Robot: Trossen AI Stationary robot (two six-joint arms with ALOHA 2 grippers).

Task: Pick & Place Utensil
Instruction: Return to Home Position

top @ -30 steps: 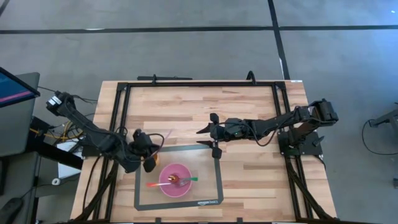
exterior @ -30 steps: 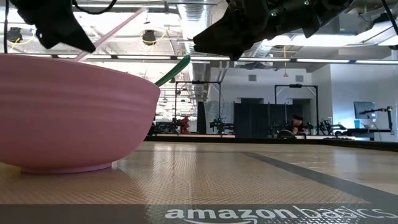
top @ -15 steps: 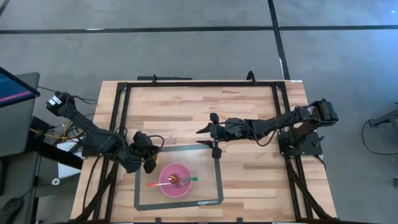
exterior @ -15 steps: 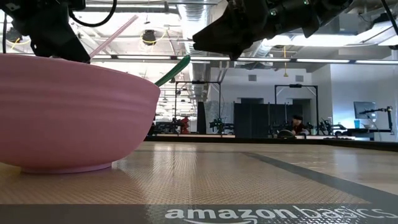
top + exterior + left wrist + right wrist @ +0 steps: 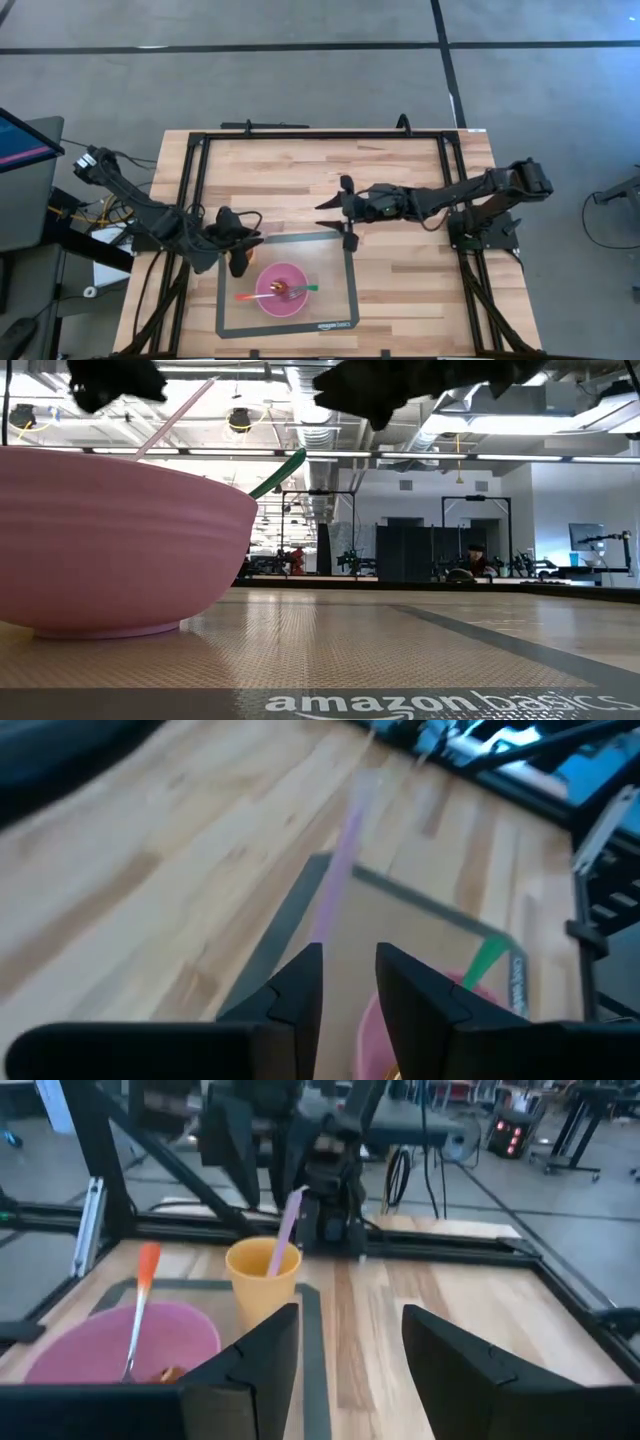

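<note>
Your left gripper [image 5: 348,952] hangs above the table, fingers only a narrow slit apart, gripping nothing. Just ahead of its tips the pink straw [image 5: 335,890] leans out of the yellow cup [image 5: 262,1280], which stands on the transparent mat [image 5: 335,302]. Beside the cup, farther from that gripper, is the pink bowl [image 5: 281,290] with the green fork [image 5: 306,288] and an orange-handled utensil [image 5: 146,1280] in it. Your right gripper [image 5: 350,1312] is well apart, raised, fingers partly open, empty, and facing the cup.
</note>
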